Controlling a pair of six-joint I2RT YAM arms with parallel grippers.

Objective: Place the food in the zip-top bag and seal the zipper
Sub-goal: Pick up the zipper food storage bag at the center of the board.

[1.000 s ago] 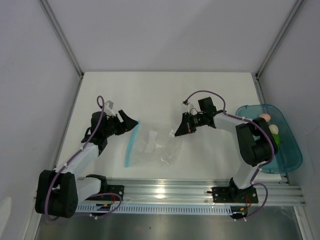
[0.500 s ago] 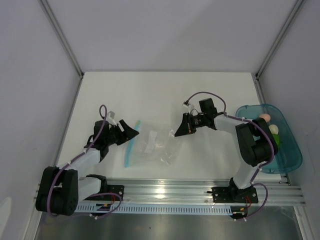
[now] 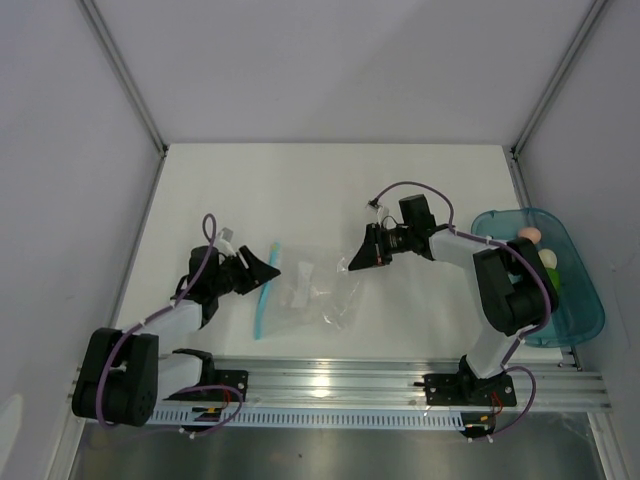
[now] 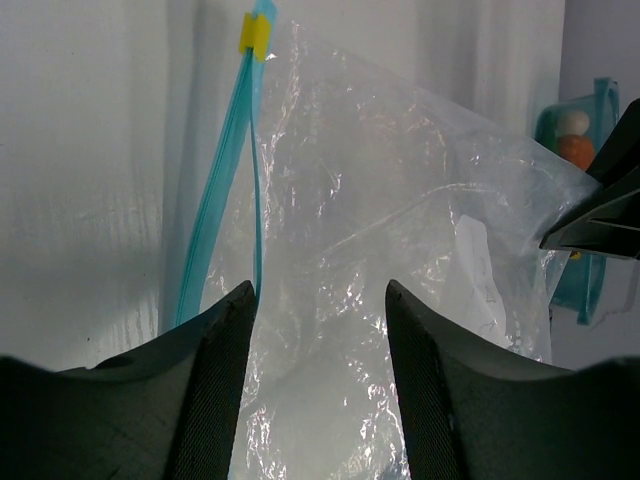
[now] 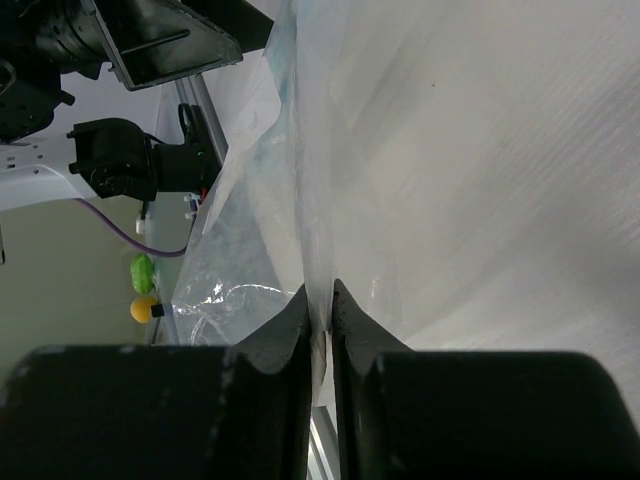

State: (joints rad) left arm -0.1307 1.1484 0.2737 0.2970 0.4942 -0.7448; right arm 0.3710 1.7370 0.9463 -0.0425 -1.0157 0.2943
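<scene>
The clear zip-top bag [image 3: 312, 292] lies crinkled on the white table between my arms, its teal zipper [image 3: 266, 292] along the left edge. In the left wrist view the bag [image 4: 380, 250] fills the middle, the zipper [image 4: 215, 220] running up to a yellow slider. My left gripper [image 3: 268, 270] is open, its jaws apart at the zipper edge over the bag [image 4: 320, 300]. My right gripper [image 3: 352, 262] is shut on the bag's right corner [image 5: 318, 300]. The food sits in the teal tray: a pale egg [image 3: 529, 236], another egg [image 3: 548, 259] and a green piece [image 3: 553, 280].
The translucent teal tray [image 3: 580, 320] stands at the right edge beside the right arm. A metal rail [image 3: 330, 385] runs along the near edge. White walls close in the table on three sides.
My left gripper has come down and toward the near side along the zipper edge. The bag's left edge has dropped and flattened. The right gripper has held still on its corner.
</scene>
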